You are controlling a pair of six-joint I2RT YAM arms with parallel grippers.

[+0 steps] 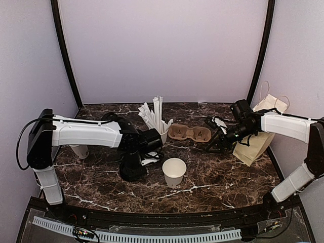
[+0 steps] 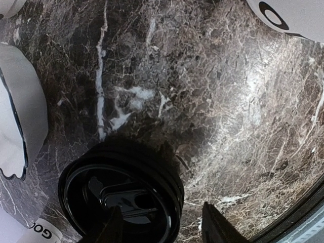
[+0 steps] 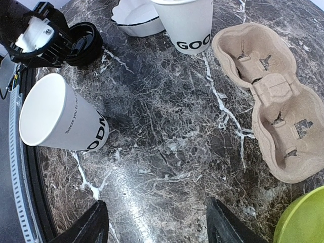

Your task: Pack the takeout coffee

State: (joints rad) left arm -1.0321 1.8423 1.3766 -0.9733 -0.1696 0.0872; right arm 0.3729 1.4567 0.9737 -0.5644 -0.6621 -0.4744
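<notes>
Here, on a glossy dark brown marble table (image 1: 228, 177) veined in white: a tall paper cup (image 1: 173, 172), matte white, round-mouthed, tapering toward the base, bold black lettering low on its side. Stands upright near the table's front middle, long axis vertical, open mouth up, lettered side toward the right arm. Near it on the left, a round black lid (image 2: 121, 197) of shiny plastic with a raised rim and sunken centre; lies flat, top face up. Above that lid, the left gripper (image 2: 164, 230), fingers parted: one dark fingertip (image 2: 114, 230) over the lid's inside, the other past the rim over bare marble; grips nothing, and contact with the lid impossible to judge. Under the left arm, partly hidden, a second white cup (image 1: 81, 151), seemingly upright. Beside the lid, a white scalloped bowl (image 3: 136, 15) with a thin dark rim line. Farther back, a straw cup (image 1: 163, 134) bristling with white straws, then a two-well carrier (image 3: 268, 96) of rough tan moulded pulp, flat on the marble, wells upward. Low over bare marble near the carrier, the right gripper (image 3: 159, 225), spread wide, holding nothing. Beyond it, a tan paper bag (image 1: 251, 149) with cord handles at the table's right edge.
</notes>
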